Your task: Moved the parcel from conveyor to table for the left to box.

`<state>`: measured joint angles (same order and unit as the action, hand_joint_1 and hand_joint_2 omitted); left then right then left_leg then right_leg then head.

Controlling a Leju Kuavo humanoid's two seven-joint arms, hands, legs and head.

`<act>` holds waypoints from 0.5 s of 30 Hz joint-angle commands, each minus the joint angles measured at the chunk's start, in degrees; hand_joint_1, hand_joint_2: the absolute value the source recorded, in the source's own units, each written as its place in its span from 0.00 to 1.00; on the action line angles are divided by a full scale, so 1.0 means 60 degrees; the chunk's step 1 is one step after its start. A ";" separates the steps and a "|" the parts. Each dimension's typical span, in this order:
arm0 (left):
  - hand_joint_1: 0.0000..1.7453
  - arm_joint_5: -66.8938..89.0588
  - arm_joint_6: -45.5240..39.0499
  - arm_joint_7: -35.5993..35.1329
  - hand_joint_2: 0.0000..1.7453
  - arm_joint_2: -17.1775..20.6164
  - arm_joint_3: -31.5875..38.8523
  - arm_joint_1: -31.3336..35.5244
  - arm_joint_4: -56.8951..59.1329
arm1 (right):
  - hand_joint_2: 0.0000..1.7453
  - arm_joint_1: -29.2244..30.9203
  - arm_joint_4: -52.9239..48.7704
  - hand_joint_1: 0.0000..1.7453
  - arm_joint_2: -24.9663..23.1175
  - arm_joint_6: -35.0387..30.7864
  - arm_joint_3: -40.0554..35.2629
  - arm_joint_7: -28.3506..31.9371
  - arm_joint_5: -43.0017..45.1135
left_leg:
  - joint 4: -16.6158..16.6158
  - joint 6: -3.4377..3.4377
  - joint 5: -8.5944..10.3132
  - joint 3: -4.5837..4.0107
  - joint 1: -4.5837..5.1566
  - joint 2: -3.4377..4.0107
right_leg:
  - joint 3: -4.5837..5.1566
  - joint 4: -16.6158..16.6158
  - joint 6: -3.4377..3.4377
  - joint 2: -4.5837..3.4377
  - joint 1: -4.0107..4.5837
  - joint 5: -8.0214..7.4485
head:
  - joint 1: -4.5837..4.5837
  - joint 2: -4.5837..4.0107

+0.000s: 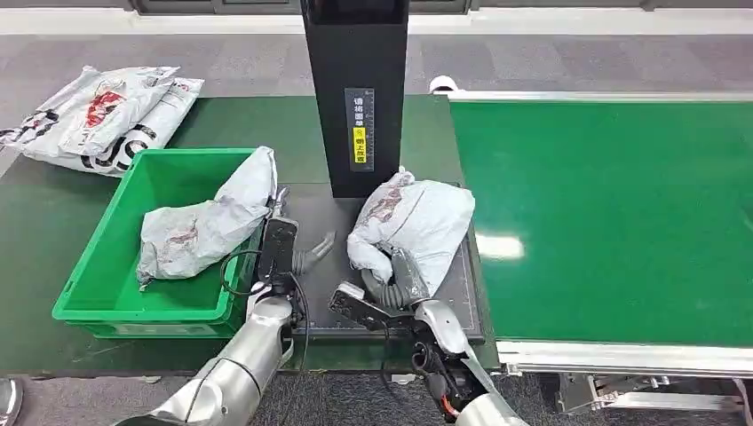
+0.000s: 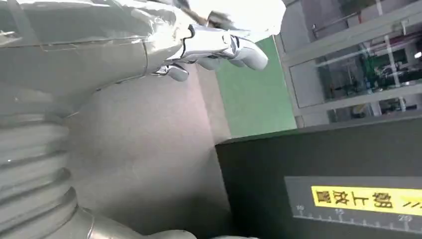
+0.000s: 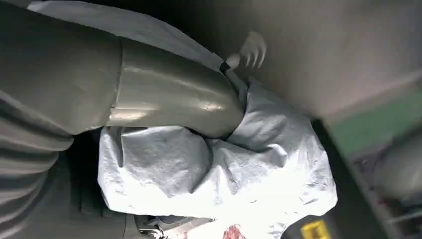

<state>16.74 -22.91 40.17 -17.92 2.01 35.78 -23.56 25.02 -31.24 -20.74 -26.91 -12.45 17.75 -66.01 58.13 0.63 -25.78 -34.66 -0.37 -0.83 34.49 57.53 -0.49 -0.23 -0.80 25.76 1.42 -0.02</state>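
At the far left of the head view, a pile of bagged parcels (image 1: 102,115) is seen lying on the dark green tabletop (image 1: 44,222). Next to it stands a green bin (image 1: 107,293), in which one grey parcel (image 1: 209,226) is already lodged, draped over the bin's right wall.

Just beside that wall the left hand (image 1: 297,253) is held over the dark pad (image 1: 306,226), released, its fingers spread and nothing grasped; in the left wrist view its pale fingers (image 2: 224,50) are seen extended above the grey surface.

Further right, at the foot of the black post (image 1: 355,89), the second parcel (image 1: 413,222) is seen being carried over the pad, off the conveyor belt (image 1: 604,213). The right hand (image 1: 400,275) is closed around its near end, and in the right wrist view the thumb (image 3: 169,94) is pressed into the crumpled grey bag.

The transfer from belt to tabletop is judged to be essentially done, since the parcel is held over the pad within the left hand's reach. What appears to be left is for the parcel to be set down, the right hand's hold to be let go and the arm drawn clear, after which the parcel can be taken by the left hand and placed in the bin.
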 commanded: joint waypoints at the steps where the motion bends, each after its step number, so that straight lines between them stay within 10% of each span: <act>1: 0.00 -0.0526 0.0508 -0.0029 1.00 0.0055 0.0320 -0.0097 -0.0612 | 1.00 0.0412 0.1545 1.00 0.0368 0.0735 -0.1311 -0.0049 -0.0168 | -0.0027 0.0000 -0.0002 0.0051 -0.0005 0.0021 | -0.0050 -0.0031 0.0009 -0.0003 0.0010 -0.0003 | 0.0000 0.0004; 2: 0.00 -0.0676 0.0589 -0.0029 1.00 0.0057 0.0231 -0.0243 -0.0997 | 1.00 0.0359 0.1512 0.03 0.0362 0.0546 -0.1349 -0.0079 -0.0147 | -0.0032 0.0000 -0.0001 0.0060 -0.0004 0.0023 | -0.0058 -0.0035 0.0011 -0.0003 0.0009 -0.0003 | 0.0000 0.0000; 15: 0.00 -0.1951 0.1117 -0.0029 1.00 0.0652 -0.1995 -0.1555 -0.3971 | 1.00 0.0376 -0.0122 0.00 0.0666 -0.1225 0.0451 0.2044 0.3679 | -0.0023 -0.0003 -0.0002 0.0057 -0.0005 0.0031 | -0.0052 -0.0034 0.0012 -0.0003 0.0010 -0.0009 | 0.0000 0.0004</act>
<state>5.34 -17.56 40.26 -17.62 -0.11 28.08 -42.43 26.14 -27.61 -19.78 -31.83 -16.57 22.21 -55.44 58.13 0.66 -25.80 -34.58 -0.37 -0.71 34.47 57.53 -0.43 -0.31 -0.80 25.73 1.42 0.00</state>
